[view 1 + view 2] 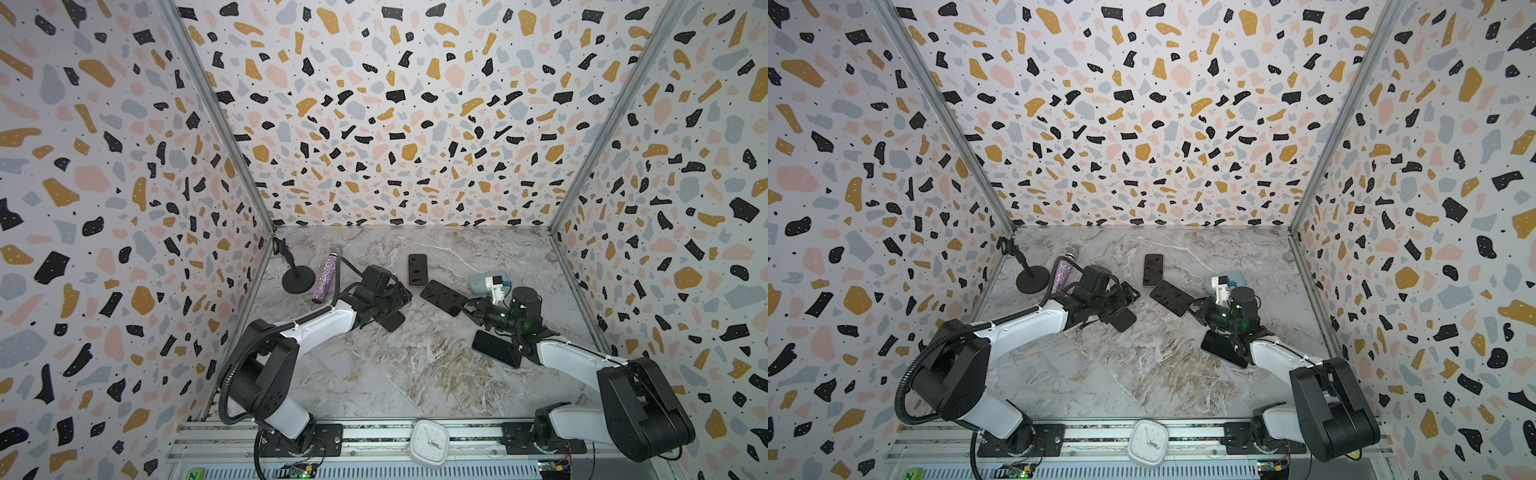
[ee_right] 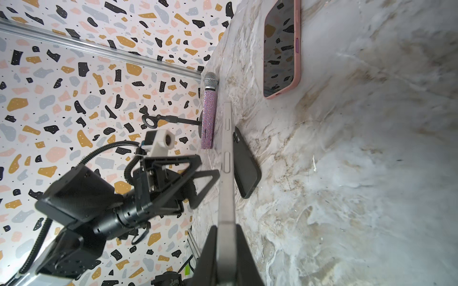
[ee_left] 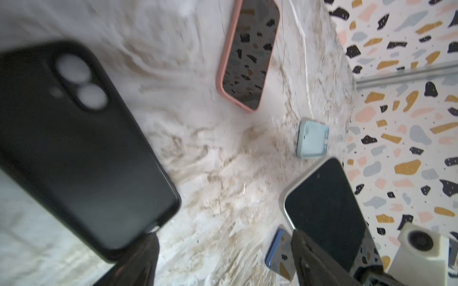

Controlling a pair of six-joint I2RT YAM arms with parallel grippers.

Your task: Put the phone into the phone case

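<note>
The right gripper [image 1: 463, 309] jaws are clamped on one end of the phone [image 1: 442, 297], holding it off the worktop [image 1: 415, 374]. The left gripper [image 1: 399, 301] jaws stand wide apart over the empty black phone case [image 1: 392, 321], which lies flat. Pickup appears complete, with alignment and insertion remaining. There is bare worktop on the near side of the case, but a pink-cased phone [image 1: 417, 270] lies close behind it.
</note>
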